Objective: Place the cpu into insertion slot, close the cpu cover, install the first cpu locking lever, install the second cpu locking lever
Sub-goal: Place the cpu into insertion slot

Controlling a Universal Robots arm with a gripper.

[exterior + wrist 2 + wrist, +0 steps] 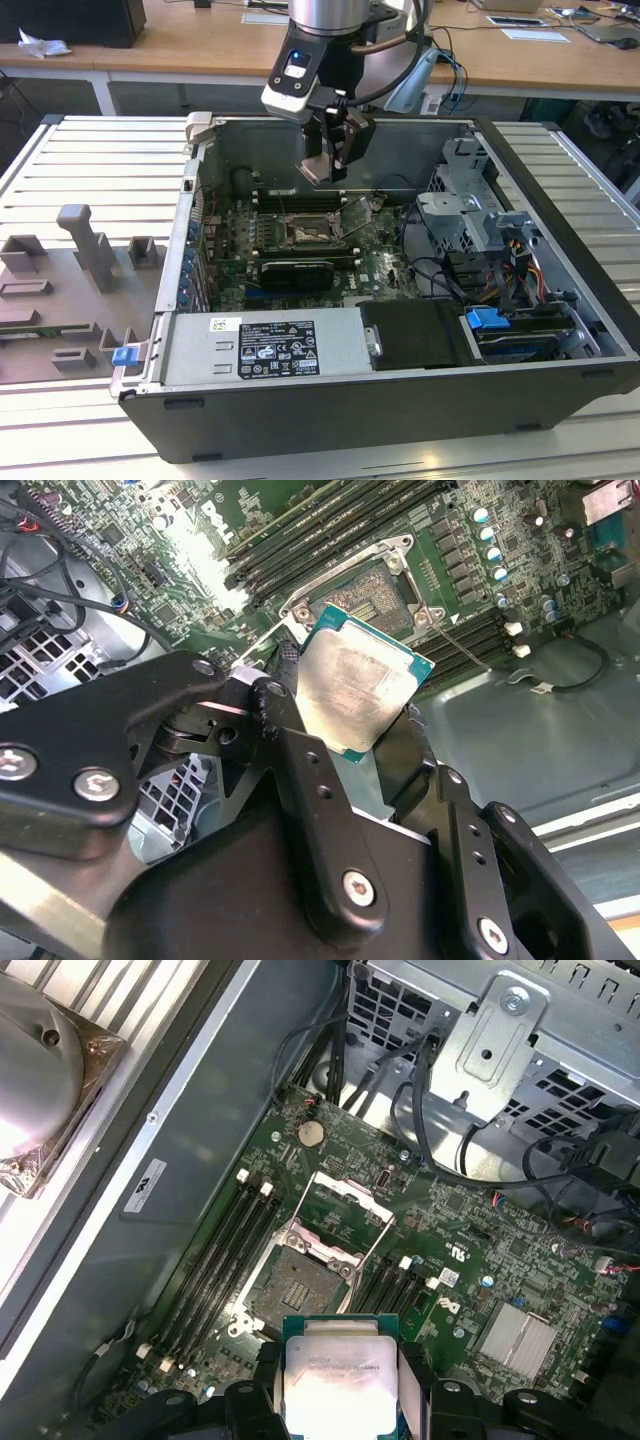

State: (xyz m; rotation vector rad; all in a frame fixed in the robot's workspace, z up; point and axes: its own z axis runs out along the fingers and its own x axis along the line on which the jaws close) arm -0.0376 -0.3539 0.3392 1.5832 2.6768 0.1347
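The claw [350, 715] is clamped on the cpu [365, 685], one finger on each of two opposite edges, and the chip's pale metal face is open to both wrist views. It hangs over the board [480, 1250] inside the case [400, 420], with clear air under the chip. The slot [300, 1280] lies below and a little off from the chip, its dark pin grid bare. The cover [355, 1195] stands swung up on its hinge beside the slot. I judge the first step to be under way but not finished: the cpu is not seated, the cover is not closed, and both lever steps are left.
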